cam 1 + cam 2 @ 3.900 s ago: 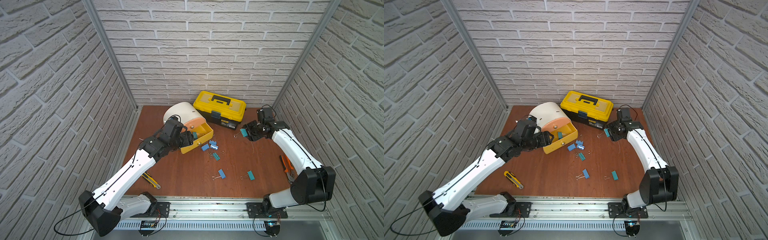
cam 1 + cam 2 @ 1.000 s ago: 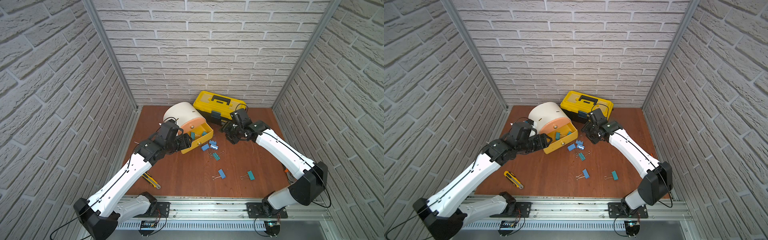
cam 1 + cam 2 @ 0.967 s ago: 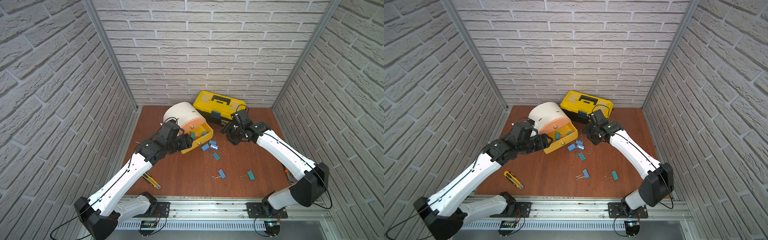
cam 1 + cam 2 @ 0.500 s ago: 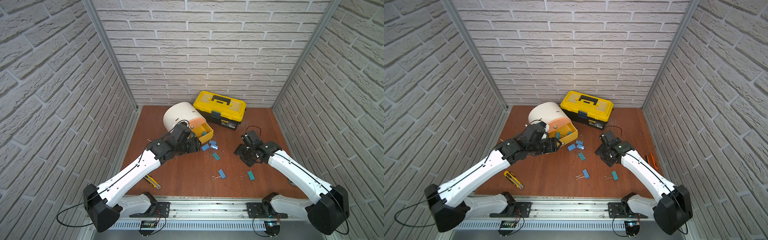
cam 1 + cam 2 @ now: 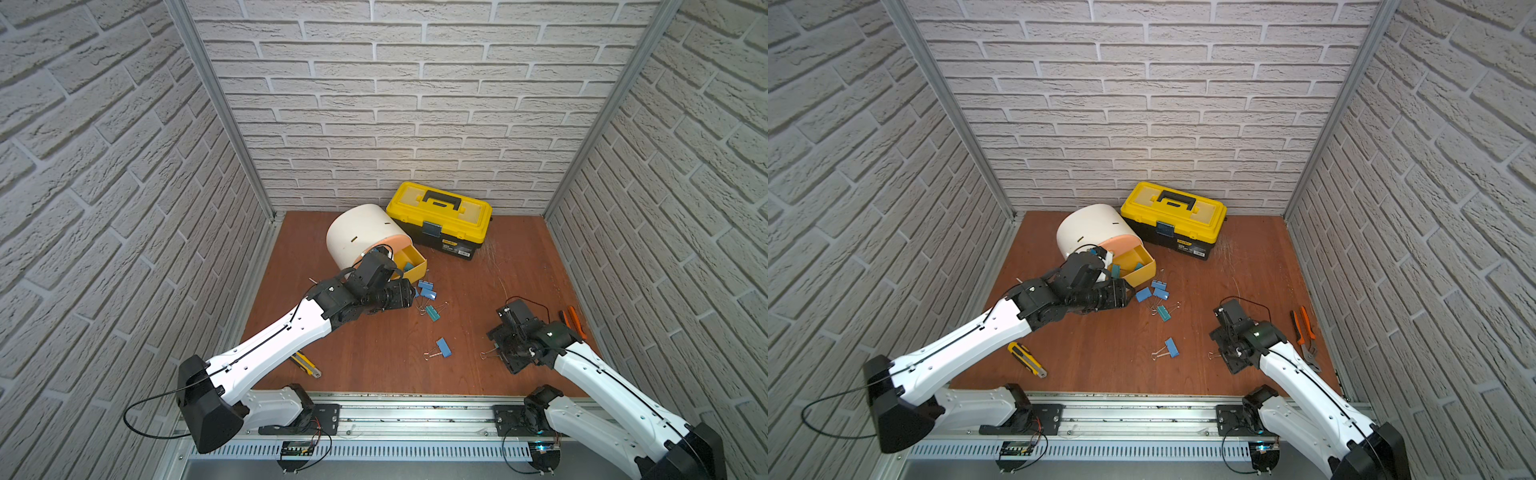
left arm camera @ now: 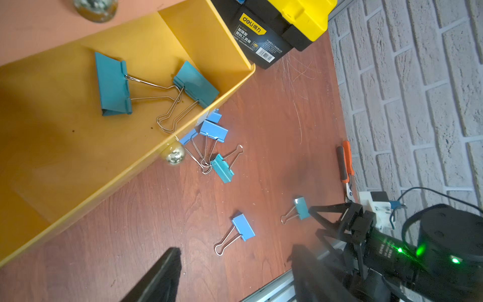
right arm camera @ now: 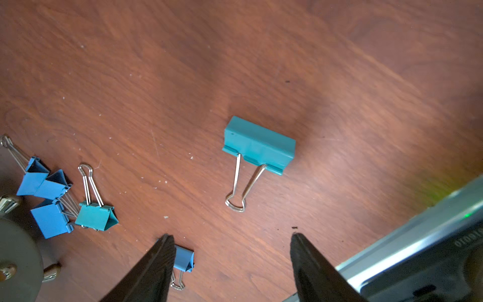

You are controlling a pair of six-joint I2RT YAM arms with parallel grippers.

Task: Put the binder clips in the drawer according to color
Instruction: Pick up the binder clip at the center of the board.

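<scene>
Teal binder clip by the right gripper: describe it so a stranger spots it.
From the yellow toolbox at the back wall, come forward to the open right gripper. The teal binder clip lies alone right by it; its nearest neighbour is a lighter blue clip, and the other teal ones sit by or inside the yellow drawer.

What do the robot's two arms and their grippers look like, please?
The left arm and right arm have smooth white shells with black joints. Thin black cables run along them. Green lights glow on the right wrist. The left gripper and right gripper each end in two black, tapering fingers.
</scene>
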